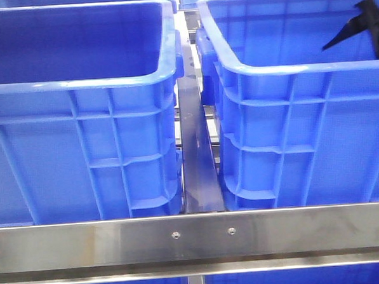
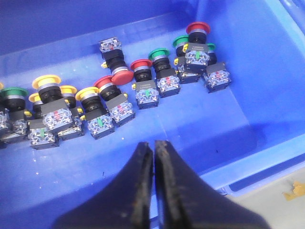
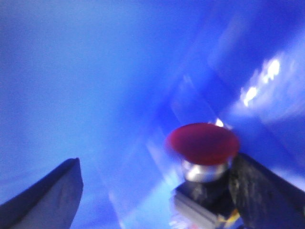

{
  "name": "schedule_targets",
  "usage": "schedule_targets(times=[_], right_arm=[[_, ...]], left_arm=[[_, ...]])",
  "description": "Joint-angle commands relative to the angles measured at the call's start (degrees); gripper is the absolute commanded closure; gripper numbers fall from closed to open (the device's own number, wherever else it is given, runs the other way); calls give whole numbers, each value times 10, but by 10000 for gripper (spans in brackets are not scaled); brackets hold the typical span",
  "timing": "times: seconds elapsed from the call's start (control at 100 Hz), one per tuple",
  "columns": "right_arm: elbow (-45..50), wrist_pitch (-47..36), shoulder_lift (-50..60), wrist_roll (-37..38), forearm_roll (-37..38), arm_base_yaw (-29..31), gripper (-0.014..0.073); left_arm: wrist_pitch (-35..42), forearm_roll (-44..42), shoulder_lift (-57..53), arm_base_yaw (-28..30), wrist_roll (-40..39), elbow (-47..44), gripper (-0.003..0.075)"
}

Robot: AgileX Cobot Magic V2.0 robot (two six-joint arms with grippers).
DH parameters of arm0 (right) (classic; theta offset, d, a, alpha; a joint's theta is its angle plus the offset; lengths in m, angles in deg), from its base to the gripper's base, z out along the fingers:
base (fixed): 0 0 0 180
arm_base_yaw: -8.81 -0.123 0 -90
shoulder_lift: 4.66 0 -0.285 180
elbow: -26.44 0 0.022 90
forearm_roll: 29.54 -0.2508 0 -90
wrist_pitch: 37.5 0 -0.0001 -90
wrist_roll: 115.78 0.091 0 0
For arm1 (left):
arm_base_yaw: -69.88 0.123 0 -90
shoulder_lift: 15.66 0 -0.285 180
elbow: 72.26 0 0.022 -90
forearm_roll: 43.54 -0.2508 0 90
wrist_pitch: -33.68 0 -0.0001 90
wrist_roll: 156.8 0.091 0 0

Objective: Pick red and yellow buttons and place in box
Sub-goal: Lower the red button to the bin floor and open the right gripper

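In the left wrist view, several push buttons lie in a row on the floor of a blue bin (image 2: pixel 190 129). They include yellow-capped ones (image 2: pixel 46 82), red-capped ones (image 2: pixel 122 74) and green-capped ones (image 2: pixel 159 53). My left gripper (image 2: pixel 153 144) is shut and empty, and hovers above the bin floor short of the row. In the blurred right wrist view, my right gripper (image 3: pixel 155 162) is open wide inside a blue bin. A red-capped button (image 3: pixel 202 142) sits against one finger (image 3: pixel 257 191). The front view shows only part of the right gripper (image 1: pixel 361 21), inside the right bin (image 1: pixel 287 67).
Two tall blue bins stand side by side, with the left bin (image 1: pixel 78 81) beside the right one. A dark metal bar (image 1: pixel 196 154) runs between them and a steel rail (image 1: pixel 194 240) crosses in front. The bin walls hide the contents in the front view.
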Motion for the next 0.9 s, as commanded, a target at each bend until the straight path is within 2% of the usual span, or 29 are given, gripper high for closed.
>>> schedule_targets(times=[0.0, 0.36, 0.49, 0.67, 0.89], right_arm=[[-15, 33, 50, -3, -22, 12, -50], [-12, 14, 137, -3, 124, 12, -50], [20, 12, 190, -8, 158, 6, -50], [90, -48, 296, -95, 158, -9, -50], [149, -160, 438, -229, 162, -82, -50]], left_arm=[[37, 9, -3, -4, 0, 16, 739], [37, 9, -3, -4, 0, 16, 739], [37, 9, -3, -4, 0, 16, 739], [37, 9, -3, -4, 0, 16, 739], [38, 9, -3, -4, 0, 16, 739]])
